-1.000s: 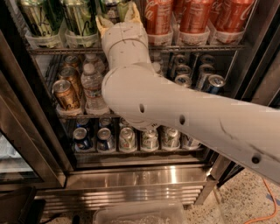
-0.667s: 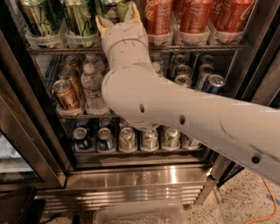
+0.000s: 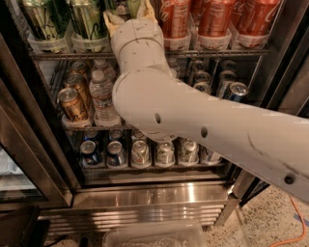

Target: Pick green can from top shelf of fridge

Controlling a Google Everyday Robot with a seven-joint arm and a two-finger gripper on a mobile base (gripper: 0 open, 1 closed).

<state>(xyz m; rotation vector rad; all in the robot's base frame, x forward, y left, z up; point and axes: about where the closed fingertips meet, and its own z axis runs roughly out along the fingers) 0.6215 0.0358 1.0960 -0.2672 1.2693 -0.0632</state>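
My white arm (image 3: 193, 120) reaches up into the fridge (image 3: 145, 198), and its wrist hides most of the middle of the top shelf (image 3: 72, 56). My gripper (image 3: 130, 13) is at the top edge of the view, in the lane between the green cans and the red cans. A sliver of a green can (image 3: 136, 5) shows right at the gripper; whether the gripper touches it is hidden. Two more green cans with pale streaks (image 3: 87, 19) stand in clear lanes to the left of the gripper.
Red cola cans (image 3: 212, 19) fill the top shelf's right side. The middle rack holds a water bottle (image 3: 102, 96), bronze cans (image 3: 72, 103) and blue cans (image 3: 236, 90). Short cans (image 3: 140, 152) line the bottom rack. The dark door frame (image 3: 29, 144) stands at left. A clear bin (image 3: 154, 236) sits below.
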